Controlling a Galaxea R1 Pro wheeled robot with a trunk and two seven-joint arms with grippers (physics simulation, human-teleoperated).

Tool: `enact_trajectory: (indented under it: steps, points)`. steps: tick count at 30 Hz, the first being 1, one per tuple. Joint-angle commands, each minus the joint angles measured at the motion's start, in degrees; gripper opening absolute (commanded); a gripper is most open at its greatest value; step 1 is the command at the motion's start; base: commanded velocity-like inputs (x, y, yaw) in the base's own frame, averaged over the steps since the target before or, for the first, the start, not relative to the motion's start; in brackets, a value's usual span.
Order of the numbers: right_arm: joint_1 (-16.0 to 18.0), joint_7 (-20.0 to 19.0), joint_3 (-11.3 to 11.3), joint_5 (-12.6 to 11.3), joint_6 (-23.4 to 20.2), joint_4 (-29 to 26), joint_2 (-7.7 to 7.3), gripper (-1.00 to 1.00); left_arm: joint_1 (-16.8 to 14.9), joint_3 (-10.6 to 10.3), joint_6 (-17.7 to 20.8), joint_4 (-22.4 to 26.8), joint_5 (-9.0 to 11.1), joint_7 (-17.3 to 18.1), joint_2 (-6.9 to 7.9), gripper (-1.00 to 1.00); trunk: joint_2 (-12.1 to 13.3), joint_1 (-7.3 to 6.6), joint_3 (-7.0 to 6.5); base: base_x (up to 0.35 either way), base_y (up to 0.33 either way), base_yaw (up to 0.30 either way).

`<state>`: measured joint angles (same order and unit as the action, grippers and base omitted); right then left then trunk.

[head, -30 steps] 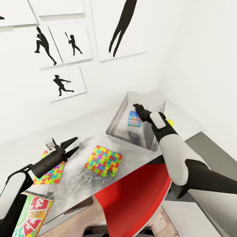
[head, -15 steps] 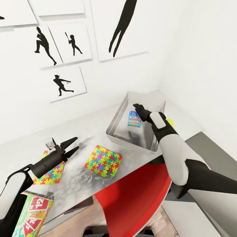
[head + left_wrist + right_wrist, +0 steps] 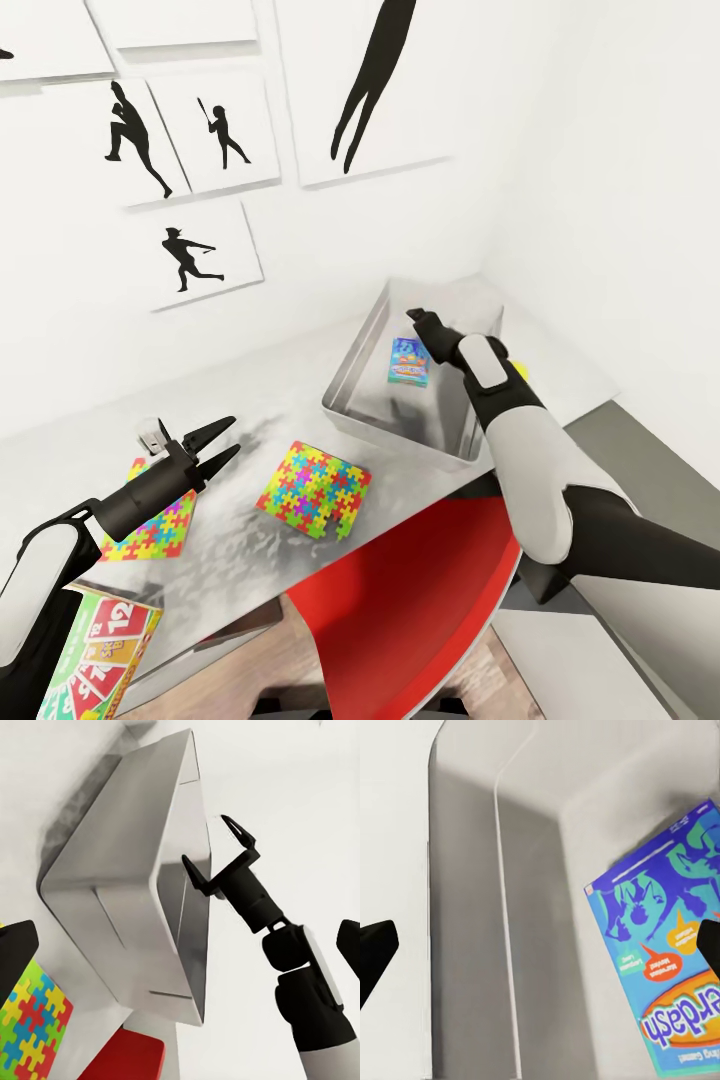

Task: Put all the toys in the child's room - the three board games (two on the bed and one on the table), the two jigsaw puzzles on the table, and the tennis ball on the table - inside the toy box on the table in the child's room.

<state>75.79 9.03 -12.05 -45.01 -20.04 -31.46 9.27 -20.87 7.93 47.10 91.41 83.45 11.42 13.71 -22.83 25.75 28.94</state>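
Head view: blue game box [image 3: 409, 361] lies flat inside the grey toy box [image 3: 352, 378], right of centre.
Right gripper [image 3: 420, 320] hangs wide open above it; left gripper [image 3: 222, 440], lower left, gapes over the table [image 3: 240, 545] beside two jigsaw puzzles [image 3: 314, 490].

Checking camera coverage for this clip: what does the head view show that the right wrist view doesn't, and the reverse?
Head view alone: two jigsaw puzzles on the table, the open left gripper, a Skip-Bo box, the tennis ball past the right arm, a red chair and wall prints.

Right wrist view alone: the blue game's printed lettering, close up.

Both: the small blue board game lying in the toy box.
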Motion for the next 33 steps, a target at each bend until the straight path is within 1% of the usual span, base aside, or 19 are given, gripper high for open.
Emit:
enact_trajectory:
  steps: [1,8,10,11,13,14,16,17,19,20,23,24,25,26,28,29,31,32,33]
  points:
    - [0.03,0.41,-0.25,-0.6,-0.24,-0.14,0.06,1.0,-0.04,0.06,0.27,-0.01,-0.11,0.2,0.0,1.0,-0.09,0.03,0.08,0.0,0.0,0.0]
    - [-1.11,0.44,-0.25,-0.56,-1.1,-5.58,-0.09,1.0,-0.04,0.02,0.27,-0.01,-0.09,0.19,0.0,1.0,-0.09,0.03,0.08,0.0,0.0,0.0]
    - [-3.06,0.47,-0.25,-0.54,-2.64,-10.63,-0.42,1.0,-0.04,0.0,0.25,-0.01,-0.1,0.19,0.0,1.0,-0.09,0.03,0.08,0.0,0.0,0.0]
    - [-3.06,0.47,-0.25,-0.54,-2.64,-10.63,-0.42,1.0,-0.04,0.0,0.25,-0.01,-0.1,0.19,0.0,1.0,-0.09,0.03,0.08,0.0,0.0,0.0]
    - [-5.95,0.54,-0.25,-0.53,-5.72,-17.61,-1.33,1.0,-0.04,-0.01,0.26,-0.01,-0.1,0.19,0.0,1.0,-0.09,0.03,0.08,0.0,0.0,0.0]
    - [-5.95,0.54,-0.25,-0.53,-5.72,-17.61,-1.33,1.0,-0.04,-0.01,0.26,-0.01,-0.1,0.19,0.0,1.0,-0.09,0.03,0.08,0.0,0.0,0.0]
    - [-9.67,0.65,-0.25,-0.53,-10.34,-26.04,-2.84,1.0,-0.05,-0.01,0.26,-0.01,-0.08,0.19,0.0,1.0,-0.09,0.03,0.08,0.0,0.0,0.0]
    - [-9.67,0.65,-0.25,-0.53,-10.34,-26.04,-2.84,1.0,-0.05,-0.01,0.26,-0.01,-0.08,0.19,0.0,1.0,-0.09,0.03,0.08,0.0,0.0,0.0]
    - [-14.03,0.78,-0.25,-0.52,-15.4,-35.31,-4.65,1.0,-0.03,0.0,0.27,-0.01,-0.08,0.22,0.0,1.0,-0.09,0.03,0.08,0.0,0.0,0.0]
    - [-14.03,0.78,-0.25,-0.52,-15.4,-35.31,-4.65,1.0,-0.03,0.0,0.27,-0.01,-0.08,0.22,0.0,1.0,-0.09,0.03,0.08,0.0,0.0,0.0]
    - [-21.29,0.59,-0.64,-0.52,-21.55,-47.65,-7.63,1.0,-0.02,0.0,0.27,0.0,-0.06,0.25,-0.03,1.0,-0.09,0.03,0.08,0.0,0.0,0.0]
    - [-21.29,0.59,-0.64,-0.52,-21.55,-47.65,-7.63,1.0,-0.02,0.0,0.27,0.0,-0.06,0.25,-0.03,1.0,-0.09,0.03,0.08,0.0,0.0,0.0]
    - [-23.73,0.27,-0.86,-0.54,-22.97,-50.34,-8.81,1.0,-0.01,-0.02,0.25,0.01,-0.05,0.25,-0.06,1.0,-0.09,0.03,0.08,0.0,0.0,0.0]
    - [-23.73,0.27,-0.86,-0.54,-22.97,-50.34,-8.81,1.0,-0.01,-0.02,0.25,0.01,-0.05,0.25,-0.06,1.0,-0.09,0.03,0.08,0.0,0.0,0.0]
    - [-28.4,-1.26,-1.29,-0.56,-24.95,-54.15,-11.77,1.0,0.01,-0.17,0.26,0.1,-0.05,0.28,-0.1,1.0,-0.09,0.03,0.08,0.0,0.0,0.0]
    - [-28.4,-1.26,-1.29,-0.56,-24.95,-54.15,-11.77,1.0,0.01,-0.17,0.26,0.1,-0.05,0.28,-0.1,1.0,-0.09,0.03,0.08,0.0,0.0,0.0]
    - [-32.46,-4.28,-1.68,-0.58,-26.13,-56.62,-15.07,1.0,0.02,-0.78,0.23,0.19,-0.05,0.31,-0.13,1.0,-0.09,0.03,0.08,0.0,0.0,0.0]
    - [-32.46,-4.28,-1.68,-0.58,-26.13,-56.62,-15.07,1.0,0.02,-0.78,0.23,0.19,-0.05,0.31,-0.13,1.0,-0.09,0.03,0.08,0.0,0.0,0.0]
    - [-34.28,-6.31,-1.83,-0.58,-26.4,-57.49,-16.65,1.0,0.01,-1.21,0.22,0.22,-0.04,0.3,-0.14,1.0,-0.09,0.03,0.08,0.0,0.0,0.0]
